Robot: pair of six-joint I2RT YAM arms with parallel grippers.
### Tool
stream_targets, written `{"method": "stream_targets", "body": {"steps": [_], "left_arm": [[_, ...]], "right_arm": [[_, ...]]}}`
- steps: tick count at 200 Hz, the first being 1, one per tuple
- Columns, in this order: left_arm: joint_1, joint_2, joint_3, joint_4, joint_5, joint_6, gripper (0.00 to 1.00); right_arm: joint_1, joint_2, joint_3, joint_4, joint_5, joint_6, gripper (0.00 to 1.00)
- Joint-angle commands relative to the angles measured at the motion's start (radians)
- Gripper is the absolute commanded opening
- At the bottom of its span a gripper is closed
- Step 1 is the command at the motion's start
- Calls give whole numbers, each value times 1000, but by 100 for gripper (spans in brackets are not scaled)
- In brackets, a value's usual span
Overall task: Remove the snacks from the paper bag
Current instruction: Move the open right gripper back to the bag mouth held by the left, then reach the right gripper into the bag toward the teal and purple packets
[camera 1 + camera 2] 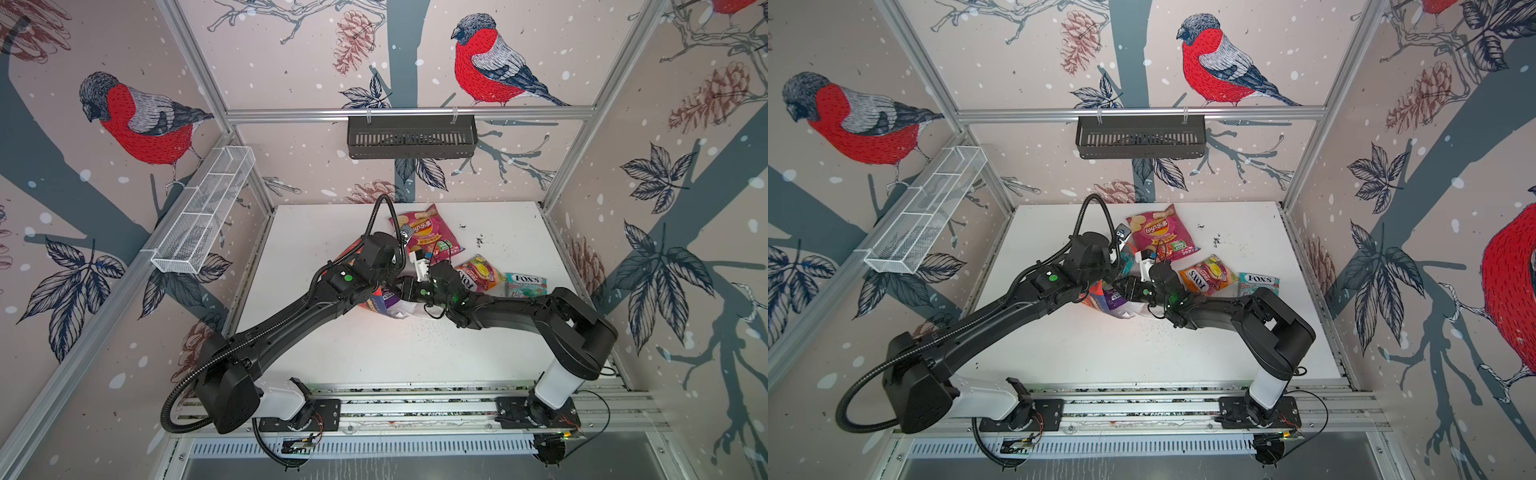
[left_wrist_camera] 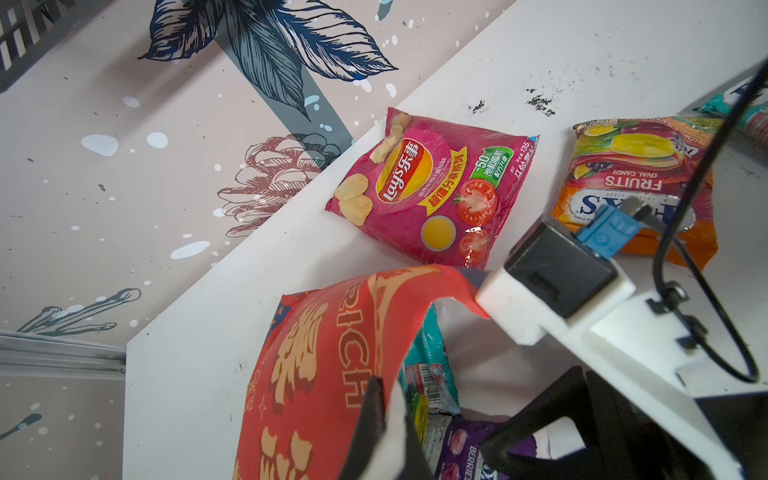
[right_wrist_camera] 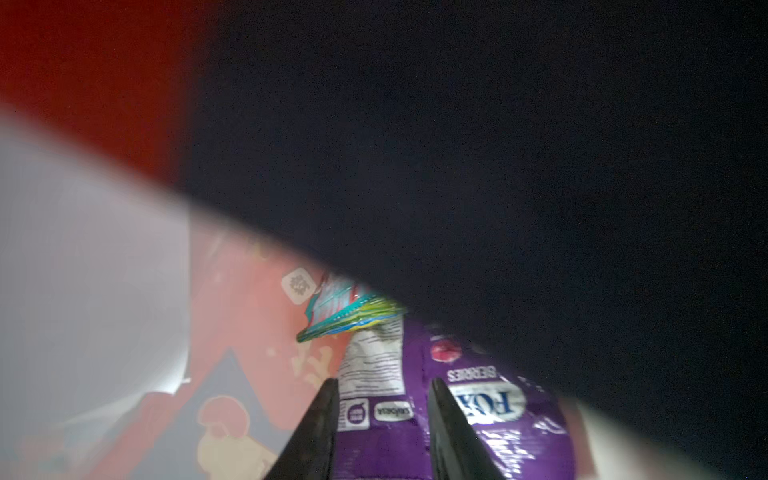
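Here, the left pincer (image 2: 384,401) clamps the paper bag (image 2: 316,365). The right pincer (image 3: 383,382), jaws apart, straddles the purple pack (image 3: 515,440) inside.

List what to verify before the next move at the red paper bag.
1. Left gripper pinching the paper bag rim, mouth held open: ok.
2. Right gripper inside the bag, jaws astride the purple pack: ok.
3. Jaws closed firmly on the purple pack: cannot tell.
4. Teal pack beyond the fingertips, not between the jaws: ok.
5. Bag emptied: not ok; purple and teal packs are inside.
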Motion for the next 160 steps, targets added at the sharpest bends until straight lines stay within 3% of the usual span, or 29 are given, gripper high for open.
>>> {"method": "stream_targets", "body": {"steps": [1, 23, 36, 80, 160], "left_arm": [[-5, -8, 0, 63, 13, -5, 0], [-4, -3, 14, 51, -12, -6, 0], [-5, 3, 23, 45, -19, -3, 0], [-5, 11, 33, 56, -19, 4, 0], [-4, 8, 27, 63, -18, 3, 0]], "right_arm": [[19, -12, -10, 80, 61, 18, 33], [63, -108, -42, 13, 198, -77, 35], [65, -144, -60, -1, 222, -101, 36], [69, -167, -78, -35, 182, -103, 36], [87, -70, -38, -4, 53, -37, 35]]}}
